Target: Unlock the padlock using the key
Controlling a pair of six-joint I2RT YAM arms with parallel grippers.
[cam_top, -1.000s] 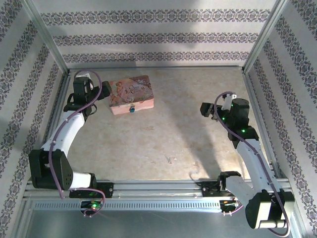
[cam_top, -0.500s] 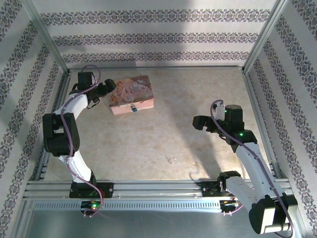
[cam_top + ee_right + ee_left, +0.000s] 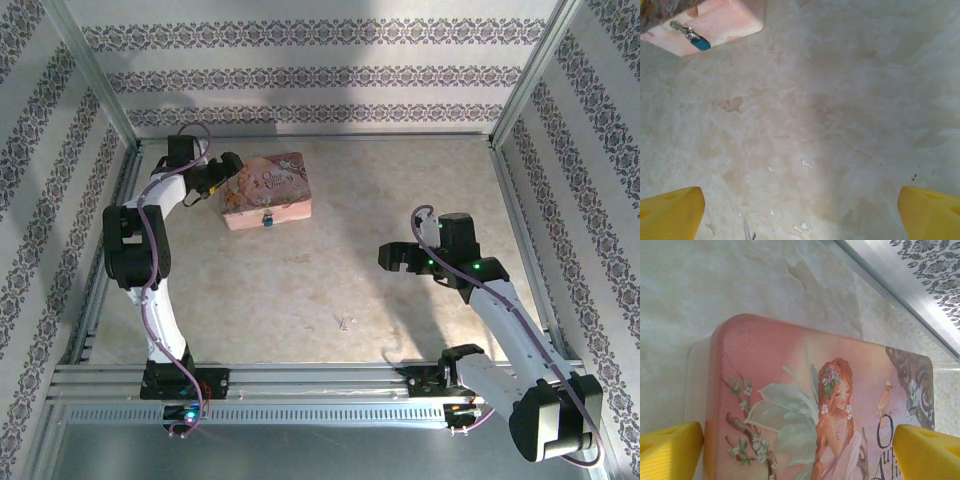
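The padlock (image 3: 699,42), tiny with a blue body and a silvery shackle, hangs on the front of the pink tin box (image 3: 268,190). From above the padlock (image 3: 266,221) is a blue speck. The key (image 3: 343,322), a small thin metal piece, lies on the table toward the near edge; its tip (image 3: 747,232) pokes in at the bottom of the right wrist view. My left gripper (image 3: 225,168) hovers open over the box's left end, the printed lid (image 3: 810,410) between its yellow fingers (image 3: 670,450). My right gripper (image 3: 388,258) stands open and empty above the bare table, its fingertips (image 3: 930,212) wide apart.
Aluminium frame rails (image 3: 300,378) and patterned walls (image 3: 310,70) close in the marbled table (image 3: 330,270). Small white flecks (image 3: 805,163) dot the surface near the key. Open floor lies between the box and the right gripper.
The left arm has unfolded and its gripper has reached over the box's left end. The right gripper has moved left and nearer, toward the table's middle.
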